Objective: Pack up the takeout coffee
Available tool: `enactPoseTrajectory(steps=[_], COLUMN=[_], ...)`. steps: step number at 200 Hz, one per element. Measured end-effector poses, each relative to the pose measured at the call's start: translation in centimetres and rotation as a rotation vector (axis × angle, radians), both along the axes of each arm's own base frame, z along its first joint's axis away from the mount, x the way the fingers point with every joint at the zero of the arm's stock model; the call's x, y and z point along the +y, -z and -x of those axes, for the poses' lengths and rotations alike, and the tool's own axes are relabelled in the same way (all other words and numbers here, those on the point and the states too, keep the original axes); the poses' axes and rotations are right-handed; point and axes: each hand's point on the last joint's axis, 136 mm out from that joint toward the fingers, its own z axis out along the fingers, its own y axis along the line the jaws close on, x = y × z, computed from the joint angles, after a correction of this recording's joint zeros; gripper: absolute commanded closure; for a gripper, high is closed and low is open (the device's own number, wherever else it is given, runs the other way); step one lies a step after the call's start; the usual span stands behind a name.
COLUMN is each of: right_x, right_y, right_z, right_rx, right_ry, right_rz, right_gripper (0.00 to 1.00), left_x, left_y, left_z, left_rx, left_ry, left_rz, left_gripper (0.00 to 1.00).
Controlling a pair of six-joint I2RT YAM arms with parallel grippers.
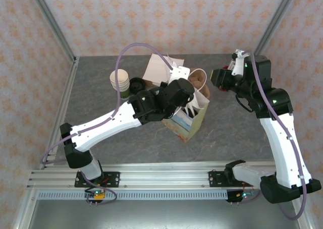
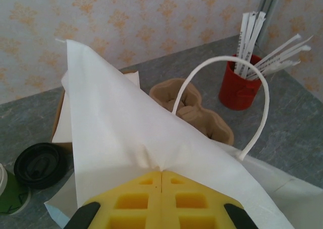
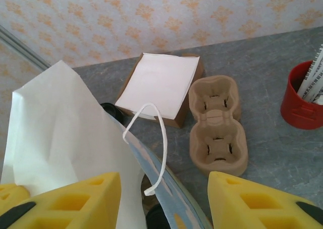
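Observation:
The paper bag (image 1: 190,124) stands open mid-table, its white loop handle (image 2: 262,108) up. My left gripper (image 2: 161,172) is shut on a white napkin (image 2: 116,123), holding it over the bag's mouth (image 1: 177,82). My right gripper (image 3: 164,188) is open just right of the bag (image 1: 218,77), its yellow fingers either side of the bag's blue printed rim (image 3: 169,176). Deep in the bag sits a dark round shape (image 3: 160,220); I cannot tell whether it is the coffee's black lid. No green sides of the takeout coffee show.
A stack of lidless green cups (image 1: 119,80) and bare black lids (image 2: 40,164) stand left of the bag. Behind it lie a napkin box (image 3: 161,82) and a pulp cup carrier (image 3: 217,123). A red cup of wrapped straws (image 2: 237,90) is at the back right.

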Motion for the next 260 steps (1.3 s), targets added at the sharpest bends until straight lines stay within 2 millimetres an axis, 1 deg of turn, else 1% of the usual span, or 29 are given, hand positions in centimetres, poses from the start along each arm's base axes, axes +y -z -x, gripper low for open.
enactPoseTrajectory(steps=[34, 55, 91, 103, 112, 131, 146, 162, 178, 192, 215, 232, 245, 260], right_x=[-0.1, -0.2, -0.5, -0.6, -0.6, -0.9, -1.1, -1.2, -1.2, -1.2, -0.5, 0.3, 1.4, 3.1], right_y=[0.2, 0.4, 0.8, 1.1, 1.3, 1.8, 2.1, 2.3, 2.5, 2.6, 3.1, 3.5, 3.7, 4.1], right_z=[0.0, -0.1, -0.2, -0.3, -0.3, -0.4, -0.4, -0.4, -0.4, -0.4, -0.2, 0.0, 0.4, 0.8], right_rx=[0.004, 0.008, 0.016, 0.020, 0.026, 0.033, 0.038, 0.042, 0.046, 0.050, 0.067, 0.082, 0.090, 0.098], right_ry=[0.007, 0.010, 0.024, 0.030, 0.034, 0.046, 0.057, 0.062, 0.062, 0.060, 0.023, -0.016, -0.061, -0.128], right_rz=[0.005, 0.009, 0.024, 0.029, 0.033, 0.044, 0.052, 0.056, 0.057, 0.057, 0.039, 0.026, 0.024, 0.038], right_gripper=[0.49, 0.48, 0.45, 0.43, 0.42, 0.39, 0.39, 0.38, 0.37, 0.37, 0.37, 0.41, 0.42, 0.42], left_x=[-0.4, -0.8, -1.3, -1.4, -1.4, -1.2, -0.5, 1.0, 2.6, 3.0, 1.8, 1.4, 1.6, 2.3], left_y=[1.1, 1.5, 1.9, 1.8, 1.6, 0.6, -0.6, -1.5, -1.9, -1.7, -0.5, 0.3, 0.8, 0.9], left_z=[0.1, 0.3, 0.8, 1.1, 1.3, 1.9, 2.3, 2.0, 1.0, 0.5, 0.5, 0.2, -0.3, -1.0], left_rx=[0.021, 0.042, 0.072, 0.080, 0.083, 0.088, 0.086, 0.102, 0.119, 0.136, 0.179, 0.203, 0.213, 0.211], left_ry=[0.015, 0.040, 0.080, 0.095, 0.109, 0.140, 0.157, 0.156, 0.130, 0.128, 0.165, 0.173, 0.162, 0.140], left_rz=[-0.021, -0.016, -0.007, 0.000, 0.006, 0.037, 0.078, 0.136, 0.181, 0.198, 0.197, 0.190, 0.185, 0.184], left_gripper=[0.80, 0.70, 0.55, 0.49, 0.47, 0.46, 0.47, 0.46, 0.46, 0.45, 0.46, 0.46, 0.46, 0.46])
